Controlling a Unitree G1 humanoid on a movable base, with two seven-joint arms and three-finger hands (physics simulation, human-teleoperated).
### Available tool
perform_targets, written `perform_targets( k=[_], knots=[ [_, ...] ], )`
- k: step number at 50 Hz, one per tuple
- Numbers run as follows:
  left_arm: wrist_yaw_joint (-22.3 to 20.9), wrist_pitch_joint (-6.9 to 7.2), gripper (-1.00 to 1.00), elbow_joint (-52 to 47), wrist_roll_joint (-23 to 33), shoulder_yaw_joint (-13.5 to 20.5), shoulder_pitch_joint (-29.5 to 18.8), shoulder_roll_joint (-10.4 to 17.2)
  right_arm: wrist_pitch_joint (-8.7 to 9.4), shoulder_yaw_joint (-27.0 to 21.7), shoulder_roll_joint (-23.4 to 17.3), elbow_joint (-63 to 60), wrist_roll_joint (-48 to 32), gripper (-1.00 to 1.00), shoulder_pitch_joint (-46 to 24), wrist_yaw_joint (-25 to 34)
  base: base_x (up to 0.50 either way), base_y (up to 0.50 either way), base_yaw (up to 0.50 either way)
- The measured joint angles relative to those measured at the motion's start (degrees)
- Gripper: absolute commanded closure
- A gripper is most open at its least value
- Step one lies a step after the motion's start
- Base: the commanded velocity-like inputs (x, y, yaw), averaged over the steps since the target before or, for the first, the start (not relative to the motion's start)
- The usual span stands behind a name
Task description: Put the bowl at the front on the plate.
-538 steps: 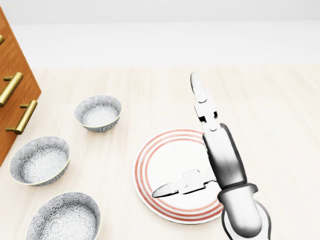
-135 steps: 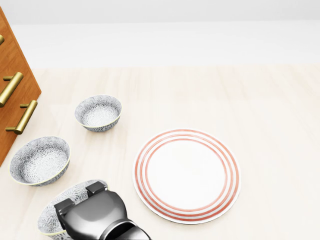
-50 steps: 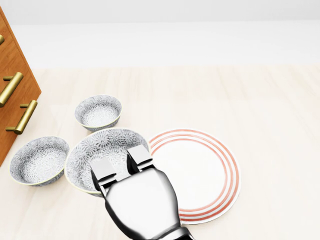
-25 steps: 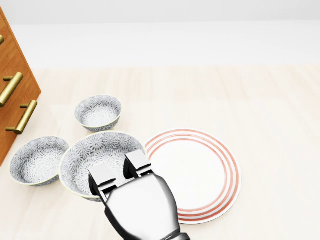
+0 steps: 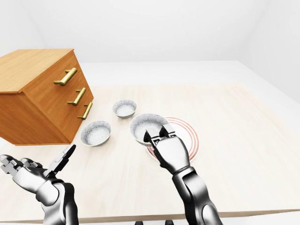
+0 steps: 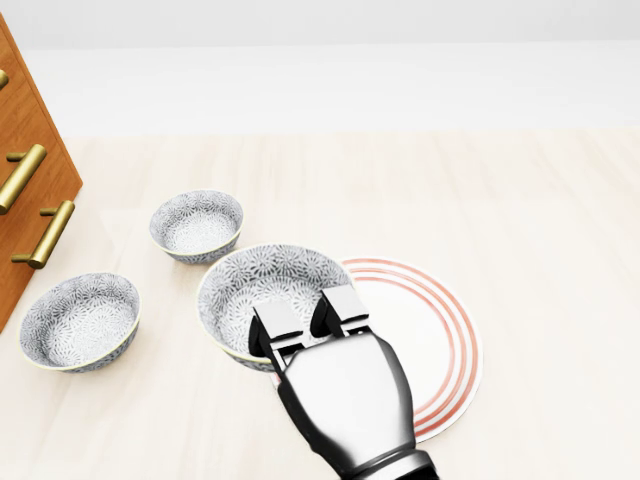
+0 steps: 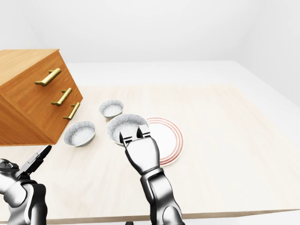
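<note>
The patterned grey bowl (image 6: 262,287) hangs in my right hand (image 6: 308,322), whose fingers are shut over its near rim. It is lifted and overlaps the left edge of the white plate with red rings (image 6: 443,335) in the head view. The hand and forearm hide the plate's lower left part. My left hand (image 5: 60,162) shows only in the eye views, low at the left and off the table's near edge, with its fingers spread and nothing in them.
Two more patterned bowls rest on the pale wooden table (image 6: 540,220): a small one (image 6: 197,226) above left of the held bowl and a wider one (image 6: 80,321) at the left. A wooden drawer chest (image 5: 40,96) with brass handles stands along the left side.
My right hand has carried the bowl to the right, from beside the left-hand bowl to over the plate's left edge. The other bowls and the plate have not moved.
</note>
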Motion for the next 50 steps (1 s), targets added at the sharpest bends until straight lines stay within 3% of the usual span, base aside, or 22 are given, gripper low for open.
perform_targets(
  k=[29, 50],
  knots=[
    [0.0, 0.0, -1.0, 3.1, 0.1, -0.9, -0.9, 0.5, 0.0, -10.5, -1.0, 2.8, 2.5, 1.0, -1.8, -2.9, 0.0, 0.0, 0.0],
    [0.0, 0.0, -1.0, 0.8, 0.0, -0.4, -0.1, 0.2, 0.0, -15.6, -2.0, 2.3, 1.2, 1.0, -3.1, -0.3, 0.0, 0.0, 0.0]
  ],
)
